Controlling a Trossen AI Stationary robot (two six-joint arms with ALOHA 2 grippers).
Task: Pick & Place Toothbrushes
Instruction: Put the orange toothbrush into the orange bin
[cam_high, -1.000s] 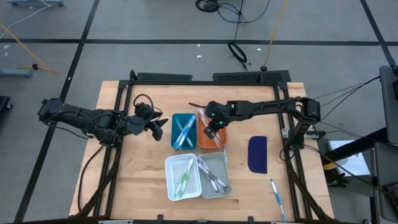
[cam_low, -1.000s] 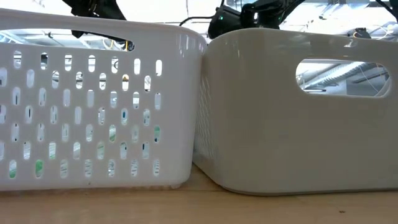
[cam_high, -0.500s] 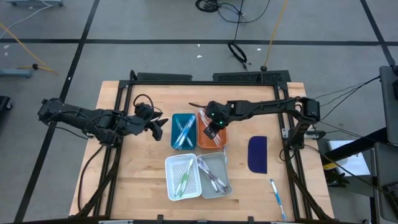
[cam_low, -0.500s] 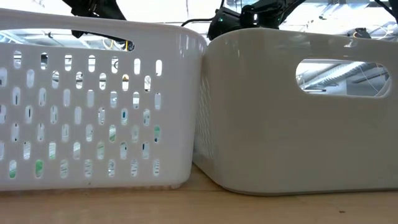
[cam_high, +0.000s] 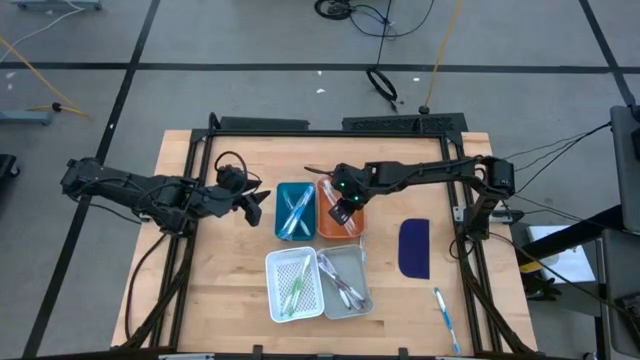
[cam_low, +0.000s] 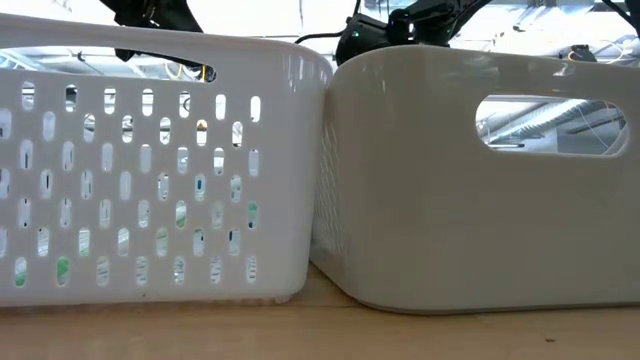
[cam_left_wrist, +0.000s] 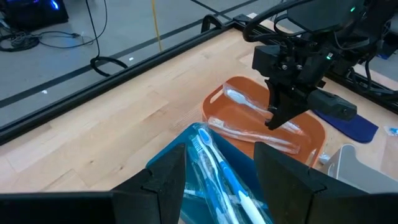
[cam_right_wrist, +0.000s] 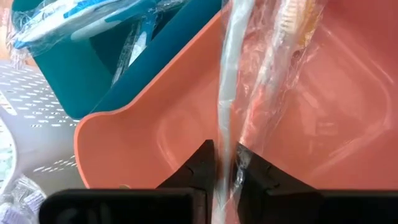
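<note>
Over the orange tray (cam_high: 341, 222), my right gripper (cam_right_wrist: 225, 163) points down, shut on a clear-wrapped toothbrush (cam_right_wrist: 233, 56); another wrapped one (cam_right_wrist: 280, 37) lies beside it. The left wrist view shows this gripper (cam_left_wrist: 273, 123) standing in the orange tray (cam_left_wrist: 249, 118). My left gripper (cam_left_wrist: 217, 180) waits open beside the teal tray (cam_high: 295, 210), which holds blue toothbrushes (cam_left_wrist: 214, 158). Green toothbrushes (cam_high: 296, 285) lie in the white perforated tray, and some of another colour (cam_high: 340, 283) in the grey one. One blue toothbrush (cam_high: 445, 318) lies on the table. My right gripper pinches the wrapped toothbrush near its middle between its two fingers, coming from above with the fingers across the stick. The rest of the toothbrush runs away from the fingers over the orange tray's floor; whether it is lifted clear I cannot tell.
A dark blue oblong pad (cam_high: 414, 248) lies right of the trays. In the low view the white perforated tray (cam_low: 150, 160) and the grey tray (cam_low: 480, 170) fill the picture and hide the table behind them. Bare wood stretches along the table's near left part (cam_high: 215, 290).
</note>
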